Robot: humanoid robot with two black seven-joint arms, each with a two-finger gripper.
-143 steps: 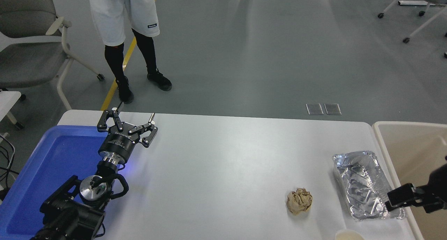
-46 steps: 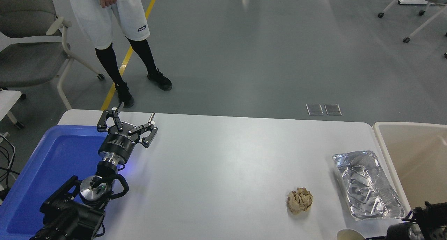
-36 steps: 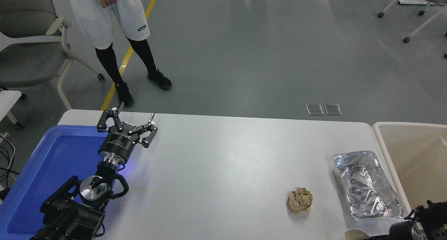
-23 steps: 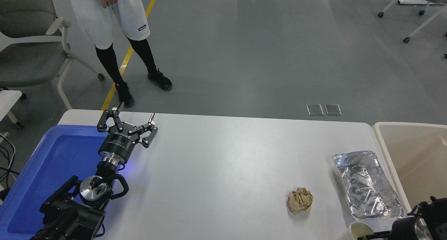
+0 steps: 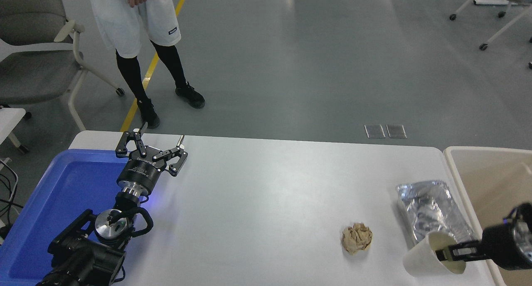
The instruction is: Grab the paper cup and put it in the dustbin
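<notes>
The right claw (image 5: 447,252) comes in from the 4 o'clock edge and grips the paper cup (image 5: 430,259) by its rim, one finger inside the mouth. The cup is tilted, its mouth turned toward the dustbin (image 5: 457,169), near the surface's (image 5: 270,203) 5 o'clock corner and overlapping the near end of the foil tray (image 5: 428,207). The dustbin stands at 3 o'clock, just beyond the surface's edge. A crumpled tan paper ball (image 5: 356,238) lies at the cup's 9 o'clock, apart from it. The left claw (image 5: 154,144) is parked at 9 o'clock, fingers spread, beside the blue tub (image 5: 54,194). A person (image 5: 137,24) stands at 11 o'clock
</notes>
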